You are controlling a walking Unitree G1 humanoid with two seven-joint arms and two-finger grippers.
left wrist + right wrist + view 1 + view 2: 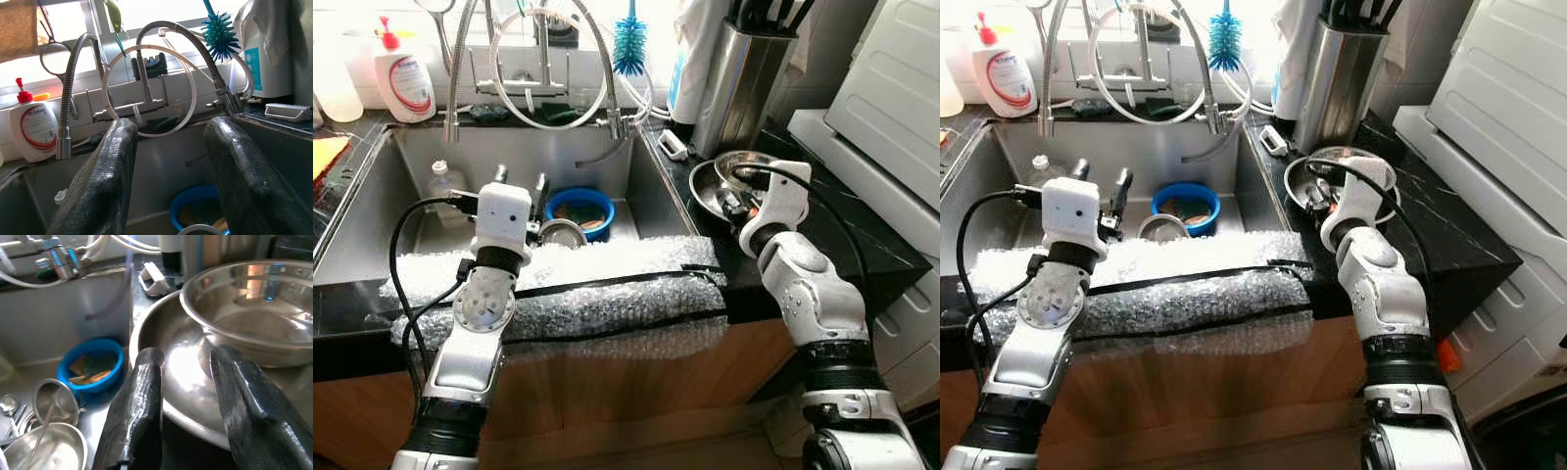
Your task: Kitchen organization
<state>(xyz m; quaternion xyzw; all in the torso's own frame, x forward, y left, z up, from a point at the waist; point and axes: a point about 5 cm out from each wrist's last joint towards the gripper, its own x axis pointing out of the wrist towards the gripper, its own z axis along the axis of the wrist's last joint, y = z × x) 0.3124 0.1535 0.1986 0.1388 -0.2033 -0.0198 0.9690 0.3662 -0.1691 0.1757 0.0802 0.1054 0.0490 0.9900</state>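
My left gripper (521,184) is open over the steel sink (421,157), just behind the bubble-wrapped front edge, holding nothing. Ahead of it in the basin lie a blue bowl (579,211) with scraps and a small steel cup (562,233). My right gripper (734,203) is open at the near rim of a wide steel dish (181,372) on the black counter. A smaller steel bowl (254,308) sits inside that dish. The right fingers (146,396) straddle the dish's rim without closing on it.
Bubble wrap (597,294) covers the sink's front edge. A faucet with hoses (146,98), a soap bottle (403,78) and a blue brush (628,44) stand behind. A steel utensil holder (744,78) and a white appliance (891,88) are on the right. More steel bowls (49,450) lie in the sink.
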